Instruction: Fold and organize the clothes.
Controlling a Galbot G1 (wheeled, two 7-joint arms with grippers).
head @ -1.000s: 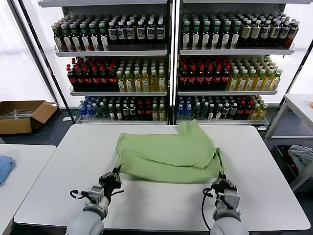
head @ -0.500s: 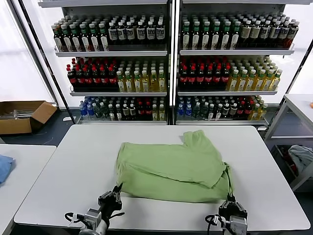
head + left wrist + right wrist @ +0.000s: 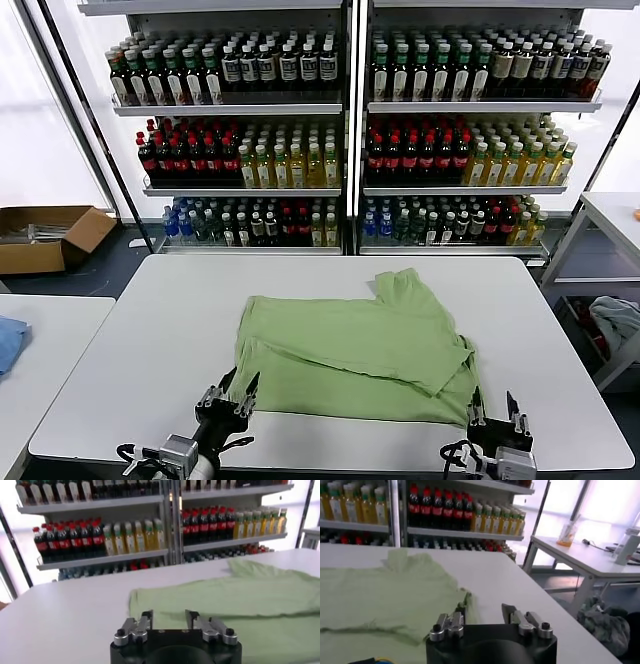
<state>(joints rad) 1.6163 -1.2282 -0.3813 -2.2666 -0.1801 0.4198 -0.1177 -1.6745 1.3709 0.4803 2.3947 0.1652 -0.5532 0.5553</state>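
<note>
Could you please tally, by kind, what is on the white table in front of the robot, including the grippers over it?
Green shirt: 1, lying on the white table
Grippers: 2, left gripper and right gripper, both open at the shirt's near edge, holding nothing
Total: 3

shirt (image 3: 352, 355): soft matt green cloth, lightly creased
surface (image 3: 140, 350): smooth white, faint sheen
left tool (image 3: 168, 626): dark plastic, bare metal fingers
</note>
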